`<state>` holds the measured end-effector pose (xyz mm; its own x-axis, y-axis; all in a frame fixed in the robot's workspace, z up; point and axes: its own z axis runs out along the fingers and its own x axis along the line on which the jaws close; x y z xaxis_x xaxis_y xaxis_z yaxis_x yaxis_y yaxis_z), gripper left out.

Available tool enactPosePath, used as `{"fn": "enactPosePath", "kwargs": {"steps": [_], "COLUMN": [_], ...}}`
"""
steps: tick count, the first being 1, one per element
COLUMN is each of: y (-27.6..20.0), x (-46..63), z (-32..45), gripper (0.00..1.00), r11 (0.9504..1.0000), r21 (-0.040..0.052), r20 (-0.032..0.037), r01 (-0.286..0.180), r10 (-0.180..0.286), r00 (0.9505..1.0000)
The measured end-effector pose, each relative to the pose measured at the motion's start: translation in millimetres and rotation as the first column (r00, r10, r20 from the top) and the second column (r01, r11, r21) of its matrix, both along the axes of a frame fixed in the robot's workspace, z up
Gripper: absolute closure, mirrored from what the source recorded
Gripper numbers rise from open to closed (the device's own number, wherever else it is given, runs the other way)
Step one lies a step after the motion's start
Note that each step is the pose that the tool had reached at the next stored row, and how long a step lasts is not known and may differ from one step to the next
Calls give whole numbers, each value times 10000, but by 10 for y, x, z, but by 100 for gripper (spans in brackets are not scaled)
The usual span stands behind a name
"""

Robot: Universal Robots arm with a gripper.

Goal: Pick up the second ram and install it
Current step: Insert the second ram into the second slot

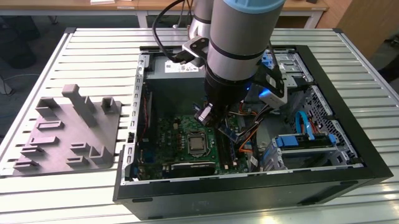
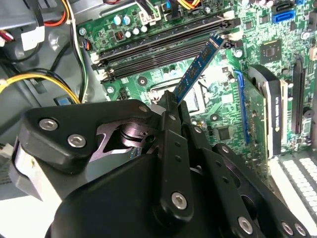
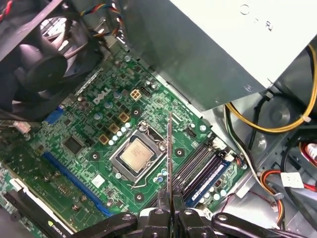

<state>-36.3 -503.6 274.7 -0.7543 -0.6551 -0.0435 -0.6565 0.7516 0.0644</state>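
The gripper (image 2: 172, 106), closed tight on the second ram (image 2: 198, 67), holds the stick over the green motherboard (image 3: 79, 168) inside the open computer case (image 1: 249, 192)

Open room was seen above the green board (image 1: 177, 133), the case (image 1: 249, 189) being uncovered on top. Access to the memory slots (image 2: 163, 49) was narrowed by the power-supply box (image 3: 213, 54) on one side and by yellow cables (image 2: 37, 77) looped near the slots' end. The exterior view's right was taken up by the drive cage (image 1: 311, 140) and loose wiring (image 1: 249, 137). A fan (image 3: 44, 64) was set at the board's edge. Above the board, the second ram (image 2: 198, 69) was held tilted in the jaws.
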Motion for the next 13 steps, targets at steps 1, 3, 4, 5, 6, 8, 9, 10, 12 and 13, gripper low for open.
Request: {"fn": "enactPosePath", "kwargs": {"steps": [1, 3, 4, 5, 6, 8, 9, 10, 12, 13], "y": [0, 0, 0, 0, 0, 0, 0, 0, 0, 0], "x": [0, 0, 0, 0, 0, 0, 0, 0, 0, 0], "z": [0, 0, -1, -1, -1, -1, -2, -2, -2, -2], "gripper": [86, 86, 86, 86, 86, 86, 86, 86, 86, 86], "r11": [10000, 9996, 9993, 9990, 9985, 9973, 9967, 9960, 9943, 9934], "r21": [1, 0, 0, 0, 1, 0, 0, 0, 0, 0], "r20": [0, 0, 1, 0, 0, 0, 0, 0, 0, 0], "r01": [90, 274, 364, 456, 548, 730, 813, 895, 1064, 1147], "r10": [-90, -274, -364, -456, -548, -730, -813, -895, -1064, -1147], "r00": [10000, 9996, 9993, 9990, 9985, 9973, 9967, 9960, 9943, 9934]}}
